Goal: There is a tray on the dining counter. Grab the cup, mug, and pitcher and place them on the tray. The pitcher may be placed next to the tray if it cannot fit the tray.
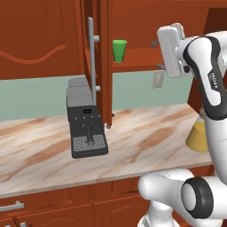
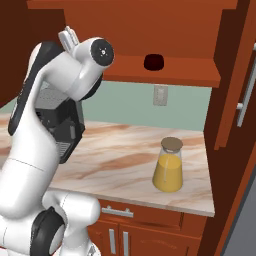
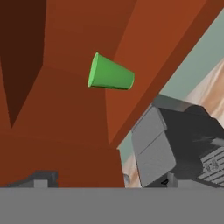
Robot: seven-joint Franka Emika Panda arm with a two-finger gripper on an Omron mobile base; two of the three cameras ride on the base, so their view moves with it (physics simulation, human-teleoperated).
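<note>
the gripper (image 1: 156, 55), jaws apparently wide and empty, is raised toward the cupboard shelf because the green cup (image 1: 119, 50) stands there.

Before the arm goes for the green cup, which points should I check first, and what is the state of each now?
1. The cup stands upright on the open cabinet shelf: ok.
2. Nothing is touching the cup: ok.
3. The hand is at the height of the shelf: ok.
4. The hand is open and holds nothing: ok.
5. The cup sits centred ahead of the hand: not ok, off to the upper left in the hand view.
6. The open cabinet door leaves room for the approach: cannot tell.
</note>
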